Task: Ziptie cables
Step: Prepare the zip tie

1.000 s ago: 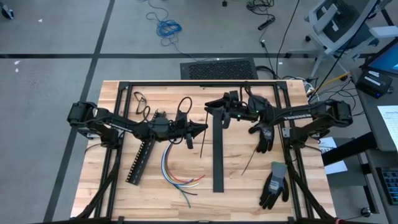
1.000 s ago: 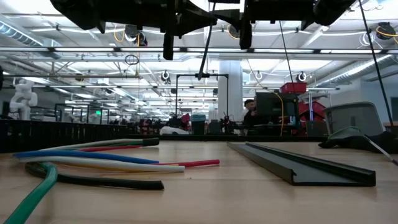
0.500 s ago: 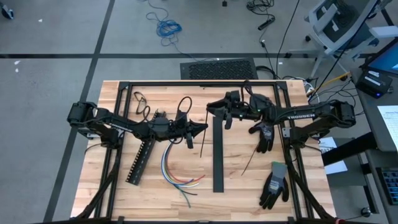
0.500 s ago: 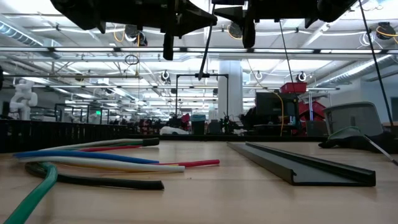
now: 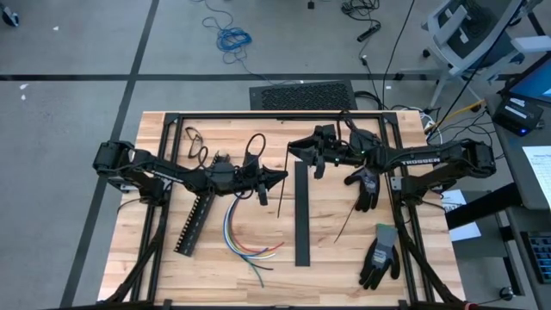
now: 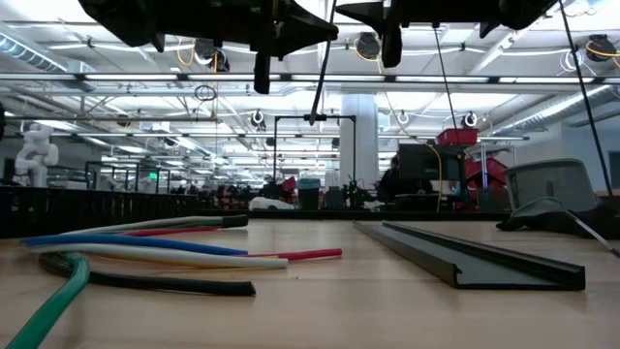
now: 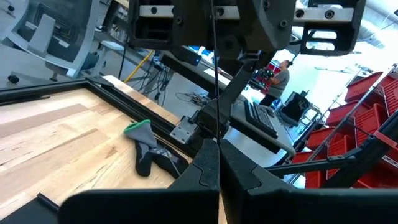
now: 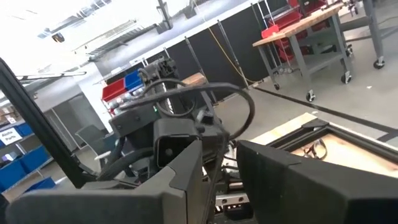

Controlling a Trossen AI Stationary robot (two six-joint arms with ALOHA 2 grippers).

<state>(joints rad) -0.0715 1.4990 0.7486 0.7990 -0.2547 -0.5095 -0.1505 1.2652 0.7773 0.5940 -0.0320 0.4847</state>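
Note:
The cables (image 5: 245, 237), thin coloured wires, lie loose on the wooden table (image 5: 430, 267) near its middle and show in the low view as well (image 6: 145, 254). Above them my left gripper (image 5: 282, 176) is shut on a thin black zip tie (image 5: 283, 185). The zip tie's lower end, with its small head (image 6: 312, 118), hangs clear of the table. My right gripper (image 5: 303, 153) stands open at the zip tie's far upper end. In the right wrist view a narrow gap (image 8: 219, 168) shows between its fingers. I cannot tell whether they touch the strip. My left gripper pinches the zip tie's strip (image 7: 214, 134) between its two fingers, partway along its length. The fingers lie level, come from the table's left and cross the strip. The strip is lifted clear and tilted, rising toward my right gripper and hanging down on the near side.
A long black channel (image 5: 301, 211) lies on the table right of the cables and a perforated black strip (image 5: 194, 222) left of them. Two gloves (image 5: 379, 254) (image 5: 366, 189) and a second zip tie (image 5: 344, 226) lie at the right. A black wire loop (image 5: 256, 145) sits at the back.

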